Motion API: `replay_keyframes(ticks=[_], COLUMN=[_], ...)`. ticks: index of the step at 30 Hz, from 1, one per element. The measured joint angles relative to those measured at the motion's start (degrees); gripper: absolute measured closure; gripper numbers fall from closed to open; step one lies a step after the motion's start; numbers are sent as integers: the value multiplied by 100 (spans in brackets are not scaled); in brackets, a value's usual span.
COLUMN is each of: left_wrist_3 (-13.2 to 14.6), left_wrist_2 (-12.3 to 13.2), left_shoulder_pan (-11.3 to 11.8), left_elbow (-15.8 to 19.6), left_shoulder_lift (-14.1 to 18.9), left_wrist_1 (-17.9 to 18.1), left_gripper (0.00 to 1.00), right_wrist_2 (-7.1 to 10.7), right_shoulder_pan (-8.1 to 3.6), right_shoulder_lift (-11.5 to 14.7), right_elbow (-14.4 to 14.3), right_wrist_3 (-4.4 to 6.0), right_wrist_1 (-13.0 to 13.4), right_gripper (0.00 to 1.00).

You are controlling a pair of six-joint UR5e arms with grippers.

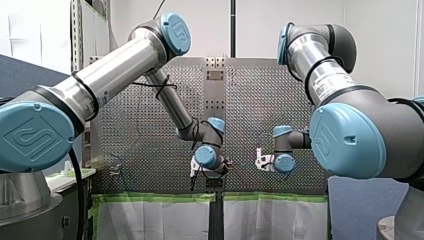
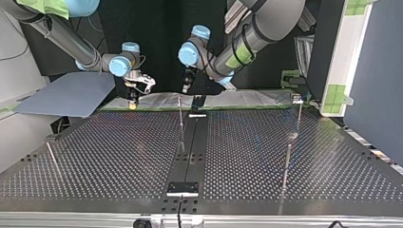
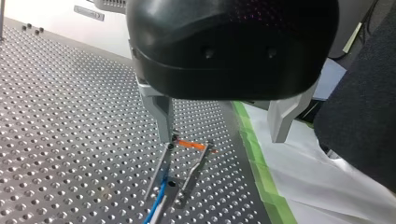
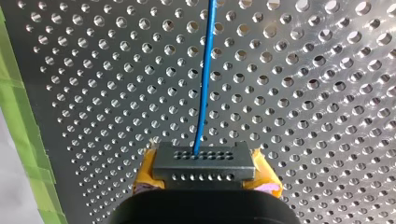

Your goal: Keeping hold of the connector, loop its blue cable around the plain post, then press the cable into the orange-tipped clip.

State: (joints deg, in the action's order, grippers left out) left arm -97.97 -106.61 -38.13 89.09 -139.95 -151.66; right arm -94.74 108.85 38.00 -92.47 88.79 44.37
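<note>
In the right wrist view my right gripper (image 4: 205,176) is shut on the black connector (image 4: 203,159), with yellow pads (image 4: 145,173) on both sides. The blue cable (image 4: 205,70) leaves the connector and runs straight ahead over the perforated plate. In the left wrist view my left gripper (image 3: 223,133) hangs open just above the orange-tipped clip (image 3: 191,145), with one finger (image 3: 163,119) close over the clip's tip. A stretch of blue cable (image 3: 158,201) lies along the clip's metal prongs. In the top view my right gripper (image 2: 131,100) and my left gripper (image 2: 185,88) hover at the table's far edge.
Thin upright posts stand on the perforated table (image 2: 119,156): one near the middle (image 2: 180,116), two at the top view's right (image 2: 287,164) (image 2: 299,114), one at its left (image 2: 51,156). Green tape (image 3: 261,172) and white sheeting (image 3: 327,186) border the plate. A black strip (image 2: 192,142) runs down the centre.
</note>
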Motion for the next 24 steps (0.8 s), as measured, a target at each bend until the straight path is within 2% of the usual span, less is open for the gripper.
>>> replay_keyframes(ticks=[24], left_wrist_3=[-38], left_wrist_2=[-30], left_shoulder_pan=[-3], left_elbow=[-86], left_shoulder_lift=[0], left_wrist_1=[-83], left_gripper=[0], right_wrist_2=[43], right_shoulder_pan=[3], right_shoulder_lift=[-14], right_elbow=[-2], right_wrist_3=[0], right_wrist_1=[2], right_gripper=[100])
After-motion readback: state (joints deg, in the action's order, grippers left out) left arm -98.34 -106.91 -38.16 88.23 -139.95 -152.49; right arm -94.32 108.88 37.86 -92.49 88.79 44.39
